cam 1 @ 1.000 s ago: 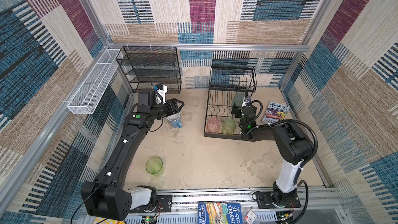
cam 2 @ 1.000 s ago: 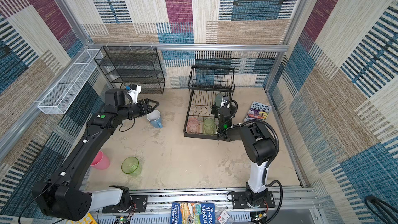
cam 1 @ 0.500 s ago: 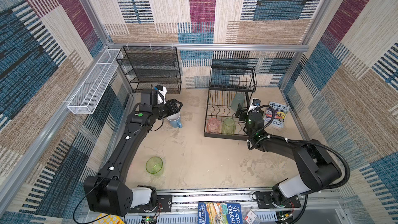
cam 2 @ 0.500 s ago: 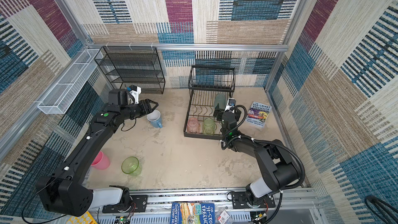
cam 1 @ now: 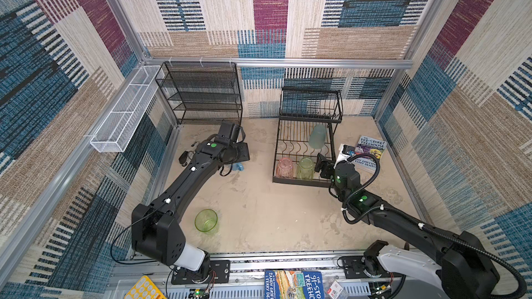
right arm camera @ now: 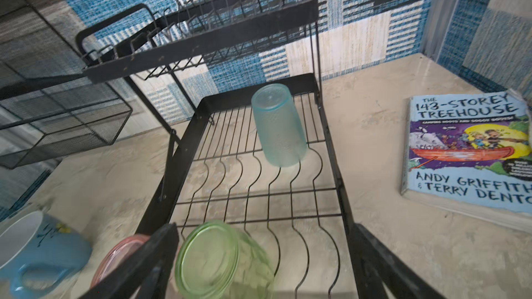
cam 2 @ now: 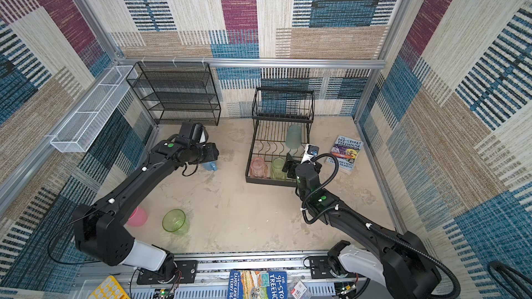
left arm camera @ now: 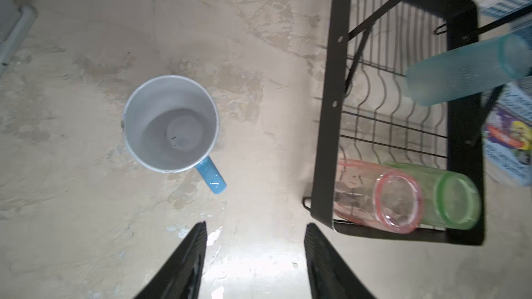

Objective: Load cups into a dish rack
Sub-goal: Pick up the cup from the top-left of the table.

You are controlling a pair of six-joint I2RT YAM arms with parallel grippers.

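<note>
Mug [left arm camera: 169, 123] is noted upright on the table [left arm camera: 86, 53], mouth up, long axis vertical. Its handle [left arm camera: 211, 175] is turned partly toward the dish rack [left arm camera: 325, 110].

The left gripper [left arm camera: 256, 224] is held above the table, pointed down, jaws parted with nothing between them. The mug is seen ahead of the jaws and off their centre line, on the side away from the rack. In both top views only a blue edge of it shows from under the wrist.

The right gripper [right arm camera: 263, 227] is held wide open and empty at the rack's front, beside a green tumbler [right arm camera: 221, 260] standing upside down in the lower tray, well apart from the mug.

The left arm is judged the nearer. A sideways shift toward the mug is likely needed before the jaws can be lowered over the rim.
</note>
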